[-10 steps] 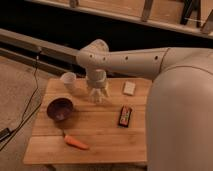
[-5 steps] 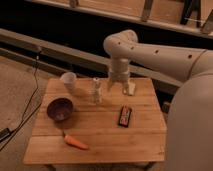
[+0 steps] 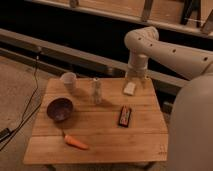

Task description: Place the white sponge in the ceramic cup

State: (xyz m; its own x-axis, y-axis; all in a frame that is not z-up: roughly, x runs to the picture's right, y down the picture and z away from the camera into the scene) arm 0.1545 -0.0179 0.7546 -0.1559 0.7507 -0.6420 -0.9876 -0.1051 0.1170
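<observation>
- The white sponge (image 3: 130, 88) lies flat on the worktop (image 3: 100, 132), near the far edge and towards the right-hand side, a pale little block on the wood.
- The tool (image 3: 134, 78) hangs directly over the sponge, pointing straight down; whether its tips are above the block or at its far edge, and how high, cannot be told.
- The tool's fingers stand spread apart and nothing is held between them.
- The white arm (image 3: 165, 47) bends in from the right, its rounded elbow high above the far right corner of the worktop, and the robot's broad pale body (image 3: 192, 130) fills the right side of the view.
- The ceramic cup (image 3: 68, 81) stands upright near the far left corner of the worktop, well apart from the sponge.
- A small clear bottle (image 3: 96, 90) stands upright between the cup and the sponge, nearer the cup.
- A dark purple bowl (image 3: 60, 109) sits on the left part of the worktop, in front of the cup.
- A carrot (image 3: 76, 142) lies on its side near the front edge, in front of the bowl and a little to its right.
- A dark packet (image 3: 124, 116) with orange-red marks lies flat in front of the sponge, apart from it.
- A dark cable (image 3: 27, 107) runs across the floor (image 3: 15, 85) to the left of the worktop.
</observation>
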